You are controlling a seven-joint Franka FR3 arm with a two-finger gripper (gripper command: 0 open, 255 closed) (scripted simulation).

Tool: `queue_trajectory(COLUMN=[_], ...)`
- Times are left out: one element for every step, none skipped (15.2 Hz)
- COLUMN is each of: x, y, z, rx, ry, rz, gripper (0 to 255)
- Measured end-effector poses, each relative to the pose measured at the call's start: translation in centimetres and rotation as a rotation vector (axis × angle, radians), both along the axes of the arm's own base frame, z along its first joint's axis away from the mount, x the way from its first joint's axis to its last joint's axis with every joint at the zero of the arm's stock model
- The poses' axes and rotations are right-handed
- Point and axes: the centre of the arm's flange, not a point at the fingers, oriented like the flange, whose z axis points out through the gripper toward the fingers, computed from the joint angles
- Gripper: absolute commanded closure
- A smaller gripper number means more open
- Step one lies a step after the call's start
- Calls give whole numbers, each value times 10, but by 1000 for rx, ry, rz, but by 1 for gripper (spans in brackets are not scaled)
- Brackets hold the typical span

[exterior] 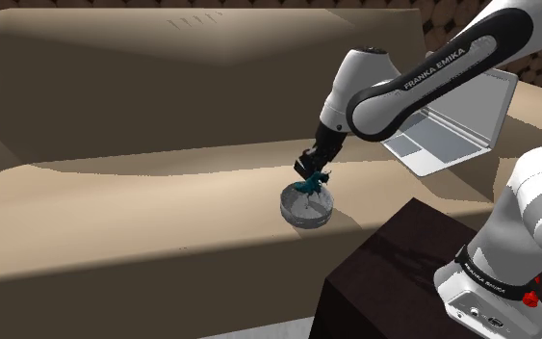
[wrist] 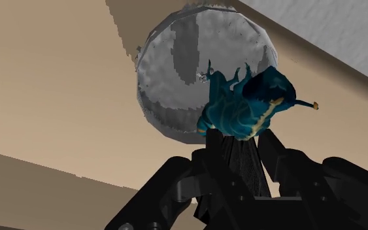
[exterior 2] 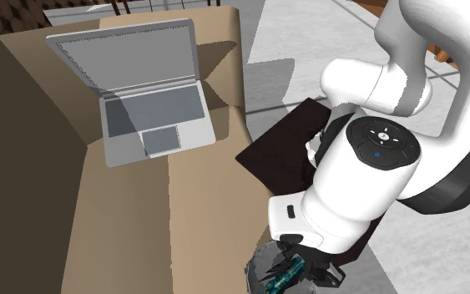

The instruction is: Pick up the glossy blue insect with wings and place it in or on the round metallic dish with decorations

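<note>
A black hand [exterior: 314,171] hangs over a round grey dish [exterior: 293,216] on a tan sofa seat [exterior: 143,221]. The wrist view adds the grip: both fingers are clamped on a glossy blue winged insect [wrist: 244,104], which juts past the fingertips above the dish's dimpled floor, near its rim. The second exterior view shows an open grey laptop [exterior 2: 145,92] lying well apart on the sofa.
</note>
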Motion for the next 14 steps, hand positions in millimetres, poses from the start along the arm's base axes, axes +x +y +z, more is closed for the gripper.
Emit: queue_trajectory(x=[0,0,0,0,0,0,0,0,0,0,-1,-4,-6,-9], y=[0,0,0,0,0,0,0,0,0,0,-1,-1,-2,-3], z=[0,-1,-1,-1,-1,-1,-1,-1,-1,-1,7,18,25,35], rx=[0,0,0,0,0,0,0,0,0,0,0,1,1,1], ry=[0,0,0,0,0,-1,-1,-1,-1,-1,-2,-2,-2,-2], rz=[0,0,0,0,0,0,0,0,0,0,0,0,0,0], gripper=[255,255,255,0,0,0,0,0,0,0,0,0,0,0])
